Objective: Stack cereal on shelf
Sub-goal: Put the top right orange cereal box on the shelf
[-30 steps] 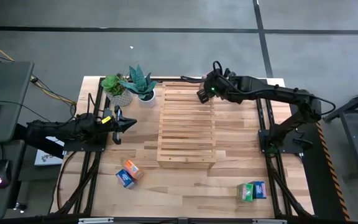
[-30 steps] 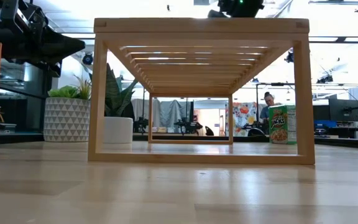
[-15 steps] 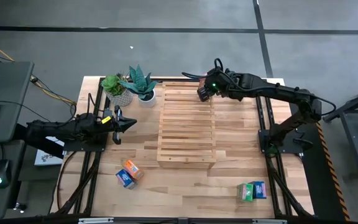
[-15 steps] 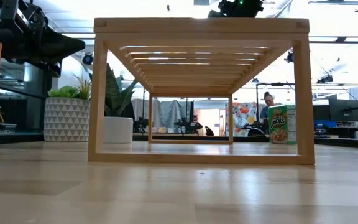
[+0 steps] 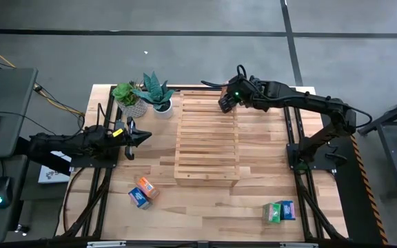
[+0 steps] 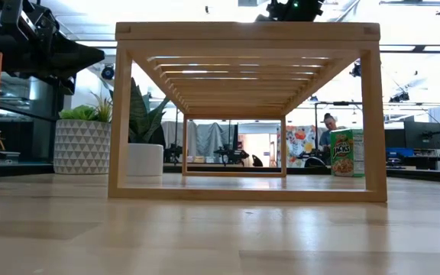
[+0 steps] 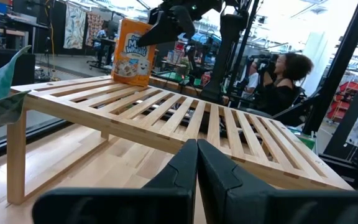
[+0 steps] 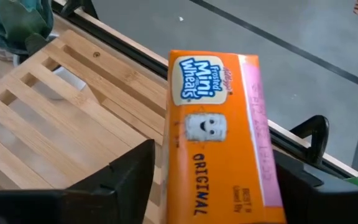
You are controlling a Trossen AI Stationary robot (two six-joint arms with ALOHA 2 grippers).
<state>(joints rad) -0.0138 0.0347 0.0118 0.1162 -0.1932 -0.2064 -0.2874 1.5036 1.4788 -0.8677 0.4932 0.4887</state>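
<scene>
An orange cereal box [image 7: 132,51] stands upright on the far right corner of the light-wood slatted shelf [image 5: 207,148]. My right gripper [image 5: 224,103] hovers over it, open. In the right wrist view its fingers flank the box [image 8: 219,118], with bare wood showing between the box and one finger [image 8: 138,168]. My left gripper [image 5: 145,138] waits, shut, left of the shelf, pointing at it. An orange and a blue box [image 5: 142,191] lie on the table near left. A green and a blue box [image 5: 279,211] stand near right.
Two potted plants [image 5: 143,96] stand at the shelf's far left corner. Black frame rails [image 5: 95,172] run along both table sides. A person [image 7: 281,81] is in the room beyond the table. Bare tabletop [image 5: 205,207] lies between the shelf's near edge and the boxes.
My right gripper has opened wider and stayed over the shelf's far right corner. The boxes, the shelf and my left arm have kept still.
</scene>
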